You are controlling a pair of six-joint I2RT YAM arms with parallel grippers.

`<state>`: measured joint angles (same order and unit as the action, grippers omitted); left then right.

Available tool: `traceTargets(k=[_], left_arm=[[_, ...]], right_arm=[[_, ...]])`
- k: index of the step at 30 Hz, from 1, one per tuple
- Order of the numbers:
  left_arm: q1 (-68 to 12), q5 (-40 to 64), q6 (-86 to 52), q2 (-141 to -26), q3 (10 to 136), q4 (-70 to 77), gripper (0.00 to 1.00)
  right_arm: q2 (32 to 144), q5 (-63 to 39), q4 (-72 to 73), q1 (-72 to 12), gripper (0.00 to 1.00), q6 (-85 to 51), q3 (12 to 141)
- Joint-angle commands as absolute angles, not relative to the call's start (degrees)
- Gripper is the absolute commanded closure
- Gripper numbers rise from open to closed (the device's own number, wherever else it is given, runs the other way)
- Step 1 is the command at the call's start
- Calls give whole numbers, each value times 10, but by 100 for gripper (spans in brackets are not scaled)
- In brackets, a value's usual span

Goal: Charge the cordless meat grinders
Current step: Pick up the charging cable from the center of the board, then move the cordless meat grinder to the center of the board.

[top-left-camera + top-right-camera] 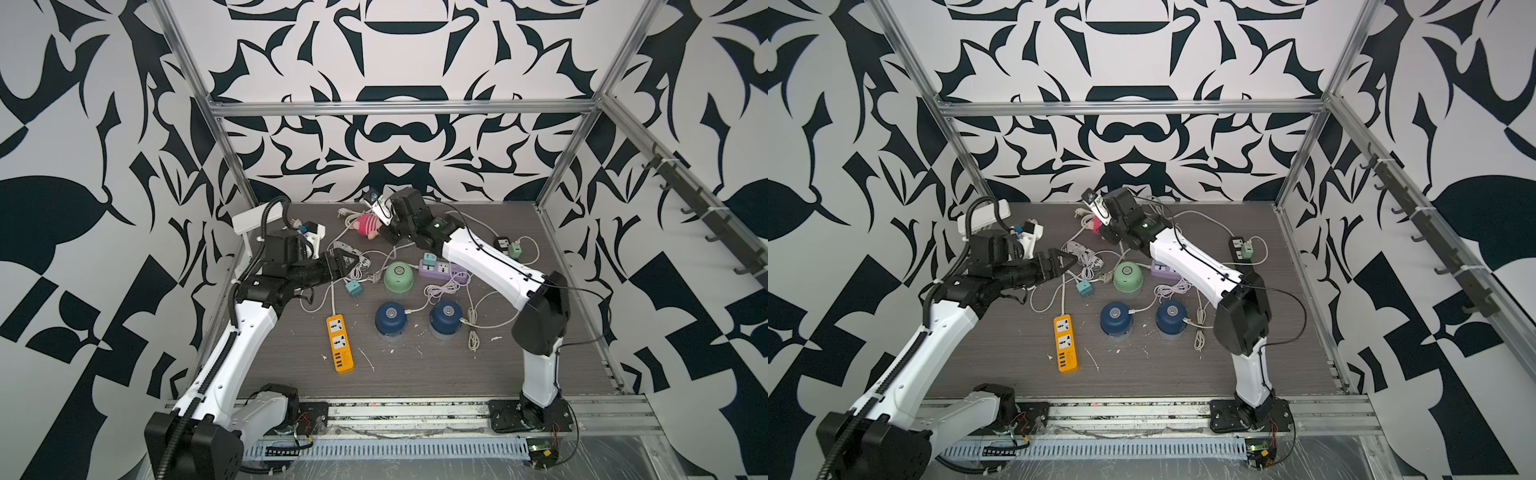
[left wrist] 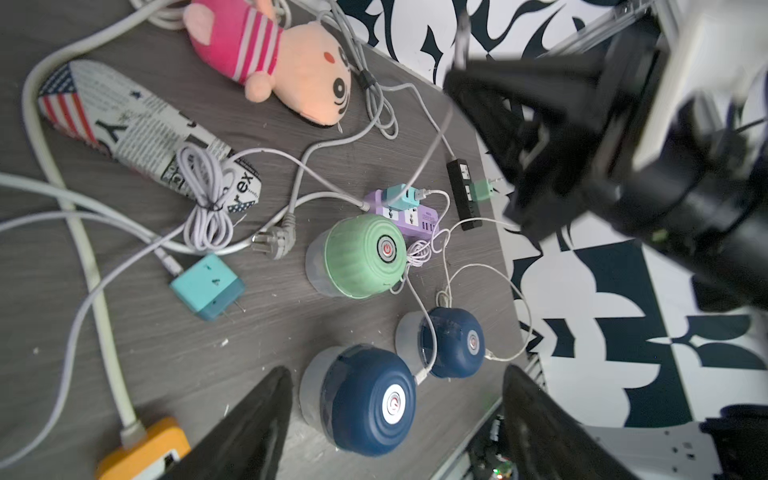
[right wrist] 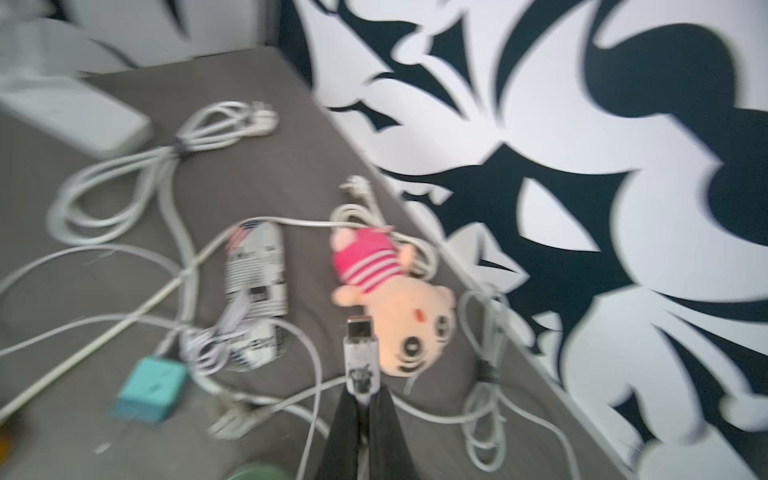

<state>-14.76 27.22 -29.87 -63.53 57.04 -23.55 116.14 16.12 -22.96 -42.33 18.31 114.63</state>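
Cordless meat grinders stood upright in a close group mid-worktop (image 1: 415, 374), among loose white cables. Above them hung the left tool (image 2: 397, 370), jaws wide apart and empty. The left dark blue grinder (image 1: 390, 318) had a cable end seated in its side. The mint green grinder (image 1: 398, 276) stood behind it, just beside the purple power strip (image 1: 442, 268). The right dark blue grinder (image 1: 446, 314) also showed a cable end at its side. The right tool (image 3: 361, 395) was clamped on a USB plug (image 3: 359, 345) near the plush toy (image 3: 361, 262) at the back. The units were judged light, rigid plastic. Ribbed domes should give fair purchase, while the clear cups looked slick and liable to slide. Grip is advised across the dome, opposite the port.
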Motion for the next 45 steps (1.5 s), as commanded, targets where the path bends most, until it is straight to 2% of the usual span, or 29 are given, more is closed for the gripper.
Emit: traceTargets(k=[1,4,11,18,35,36,45], left_arm=[[-170,213,-281,-682,589,-180,17],[-185,210,-277,-726,607,-176,16],[-215,193,-278,-810,617,-148,16],[-232,194,-299,-843,611,-109,16],[-233,120,-341,-773,526,-100,16],[-232,116,-345,-770,520,-99,12],[-230,100,-373,-735,462,-90,12]], right_arm=[[1218,394,-284,-411,100,162,1241],[1207,377,-316,-398,100,141,1217],[1083,290,-227,-398,100,130,955],[1036,224,-224,-397,100,86,855],[1070,131,-203,-397,100,48,841],[1072,125,-204,-398,100,48,844],[1114,79,-226,-406,100,30,896]])
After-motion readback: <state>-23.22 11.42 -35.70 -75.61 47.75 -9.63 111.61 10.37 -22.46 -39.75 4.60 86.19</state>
